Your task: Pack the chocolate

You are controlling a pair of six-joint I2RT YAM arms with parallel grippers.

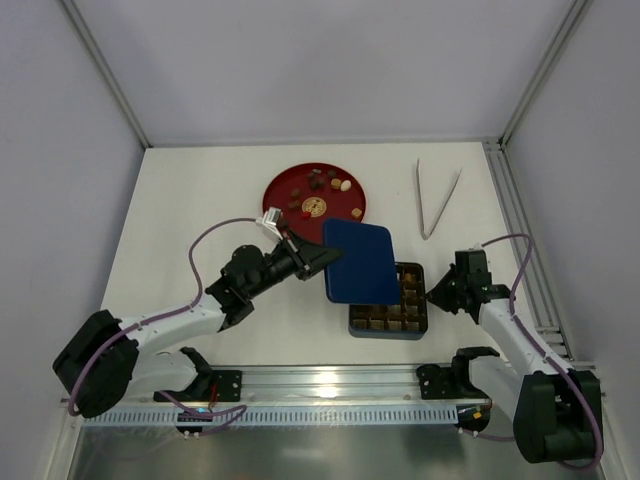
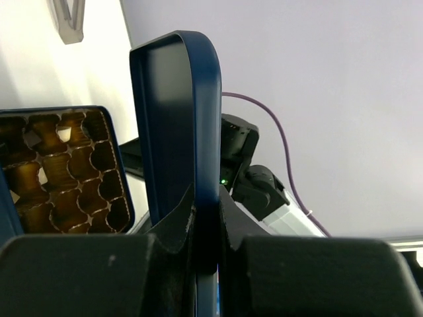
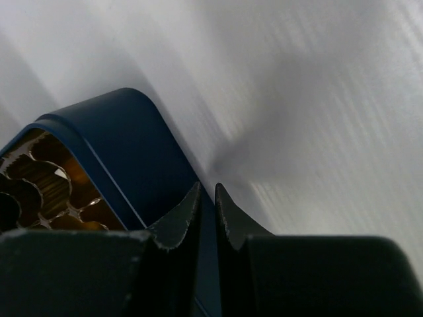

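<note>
Closest to the lens, at the near edge of the table (image 1: 200,200), sits the left arm's base (image 1: 225,383). From it the arm reaches in to the left gripper (image 1: 300,258), whose fingers are pinched on one edge of the dark-blue lid (image 1: 358,262). That lid hangs tilted and hides the left part of the box (image 1: 390,332) from above; whether its far edge touches the box I cannot tell.

I judge the step to be bringing the lid over the box to close it. So thin a hold may let the lid swing (the wrist view shows only a narrow strip of rim between the pads). It wants a slow carry without twisting, then lowering onto the box to close it. Further right, the right gripper (image 1: 435,293) is shut against the outside of the box's right wall. That should push the box left, under the lid, and it is best not drawn back before the lid is on.

As for containers, the red plate (image 1: 280,195), behind the lid, holds the chocolate (image 1: 320,183): a dozen or so loose pieces, dark, tan and pale. The box's brown gridded tray (image 1: 410,295) shows mostly bare cells; a pale glint in one may be a piece or a reflection. Metal tongs (image 1: 437,200) lie untouched right of the plate.
</note>
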